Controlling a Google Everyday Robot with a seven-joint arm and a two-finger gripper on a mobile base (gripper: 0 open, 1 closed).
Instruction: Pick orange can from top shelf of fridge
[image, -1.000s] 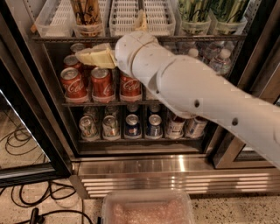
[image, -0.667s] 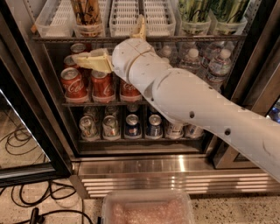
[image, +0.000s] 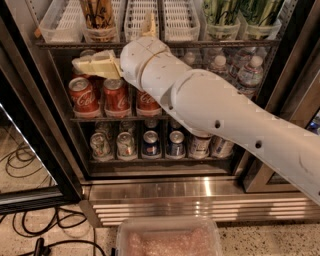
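Approach step: the end effector hangs upper left, below the top shelf; it is open. The orange can stands just above. Next move calls for raising and aligning.

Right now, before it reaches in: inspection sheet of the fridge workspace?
Surface: top shelf, a wire rack carrying white slotted trays.
Job's things: orange can upright in a left lane of the top shelf, not gripped.
Clutter: green-striped cans at the shelf's right; red cola cans and water bottles one rack down.
Grippers: gripper below the orange can, in front of the red cola cans.
Cables: black cables on the floor, left.
Surroundings: fridge door open; plastic bin in the foreground.
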